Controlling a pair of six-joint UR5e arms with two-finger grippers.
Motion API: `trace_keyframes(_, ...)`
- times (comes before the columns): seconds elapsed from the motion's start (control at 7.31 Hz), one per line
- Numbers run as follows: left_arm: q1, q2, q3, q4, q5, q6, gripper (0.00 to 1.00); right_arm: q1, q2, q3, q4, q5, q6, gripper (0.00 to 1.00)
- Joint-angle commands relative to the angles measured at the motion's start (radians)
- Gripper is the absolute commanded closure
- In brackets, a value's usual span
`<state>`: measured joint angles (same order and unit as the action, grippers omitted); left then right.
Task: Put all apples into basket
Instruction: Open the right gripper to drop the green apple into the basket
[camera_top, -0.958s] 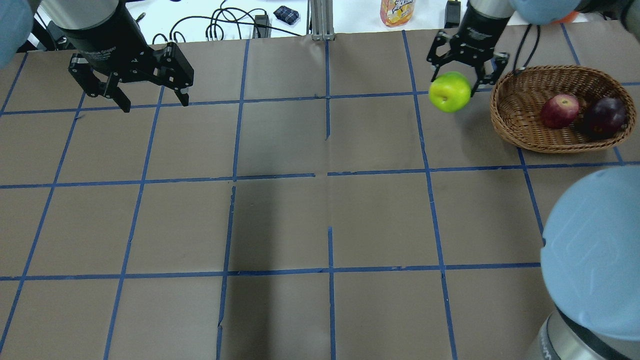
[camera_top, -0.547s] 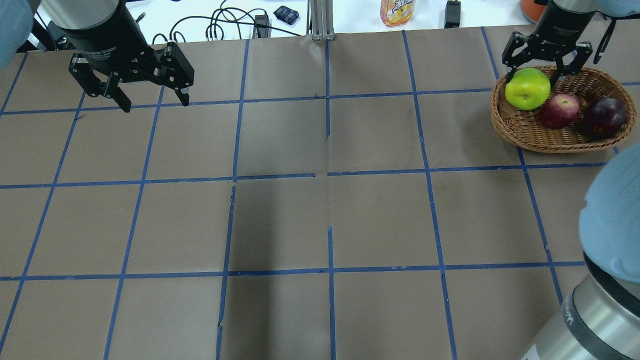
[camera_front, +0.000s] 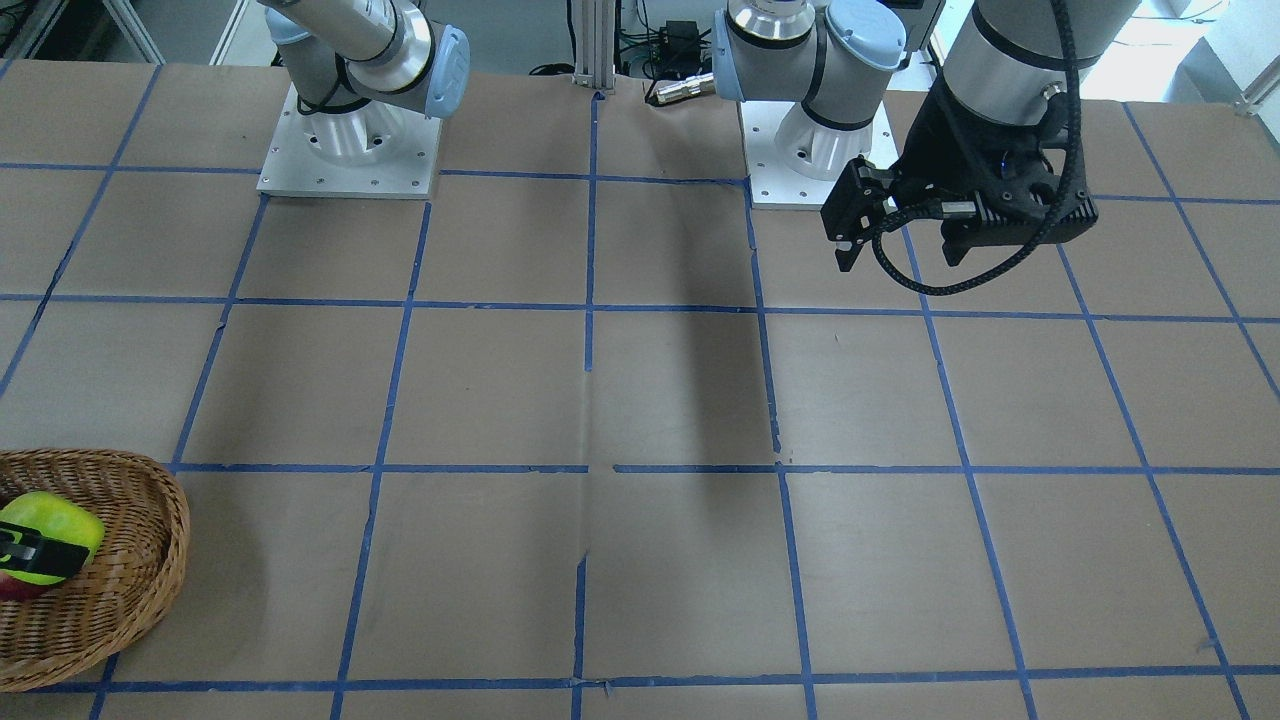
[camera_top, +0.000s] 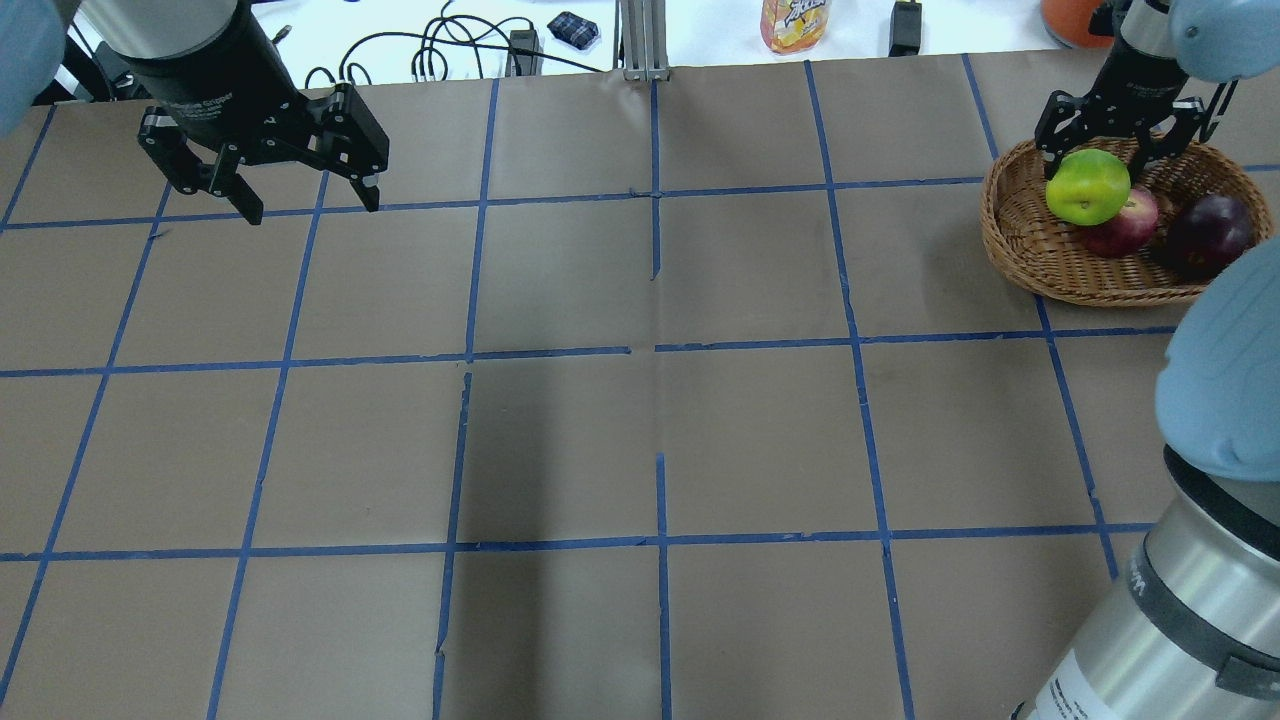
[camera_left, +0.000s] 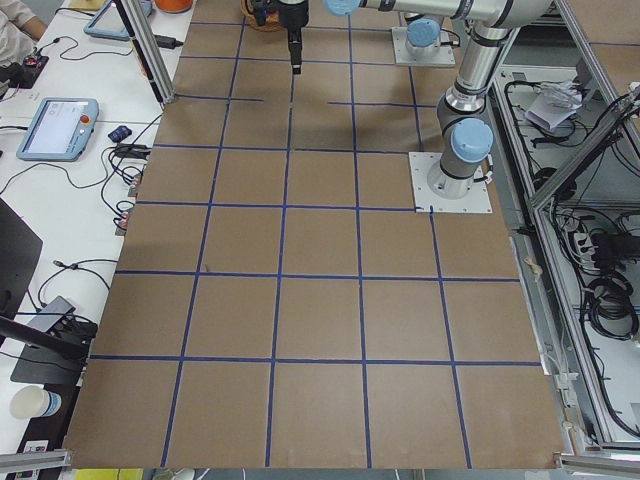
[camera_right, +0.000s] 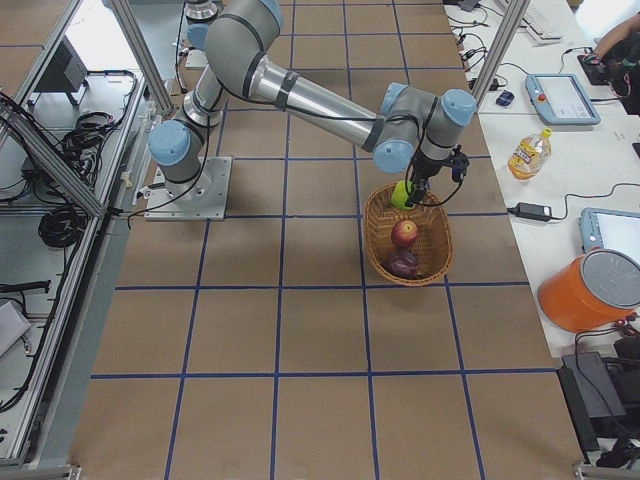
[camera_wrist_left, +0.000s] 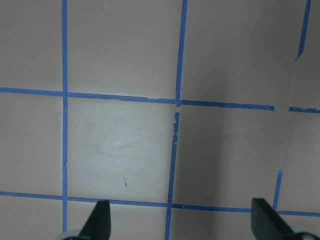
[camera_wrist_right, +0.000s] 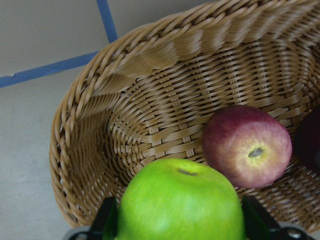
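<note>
The wicker basket (camera_top: 1010, 250) stands at the table's far right. In it lie the red apple (camera_top: 1132, 232) and the maroon apple (camera_top: 1210, 232). My right gripper (camera_top: 1098, 170) is shut on the green apple (camera_top: 1088, 187) and holds it over the basket's left half, just above the red apple. The right wrist view shows the green apple (camera_wrist_right: 180, 205) between the fingers, with the red apple (camera_wrist_right: 247, 145) and the basket wall (camera_wrist_right: 150, 65) below. My left gripper (camera_top: 310, 208) is open and empty above the table's far left; it also shows in the left wrist view (camera_wrist_left: 182, 222).
A juice bottle (camera_top: 795, 25), cables (camera_top: 440, 50) and an orange container (camera_top: 1070, 20) lie beyond the table's far edge. My right arm's forearm reaches over the table's near right part. Both arm bases (camera_front: 350, 150) stand at the robot's side.
My right gripper has carried the green apple rightward from beside the basket to over its inside, close above the red apple. The left arm has not moved.
</note>
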<state>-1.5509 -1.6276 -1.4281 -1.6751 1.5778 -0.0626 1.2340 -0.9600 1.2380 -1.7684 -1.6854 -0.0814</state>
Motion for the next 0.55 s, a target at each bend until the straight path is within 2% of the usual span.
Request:
trace_keyframes(0.0,0.0,0.0,0.0,0.0,-0.001,0.0,0.0,-0.001,0.012,0.001,0.0,0.0,0.014,0.0)
trace_keyframes(0.27,0.002,-0.001,0.0,0.0,0.001,0.001,0.0,0.001,-0.046,-0.024,0.125,0.0,0.014,0.0)
trace_keyframes(0.41,0.002,-0.001,0.0,0.0,0.001,0.001,0.0,0.001,-0.113,-0.023,0.183,0.0,0.014,0.0)
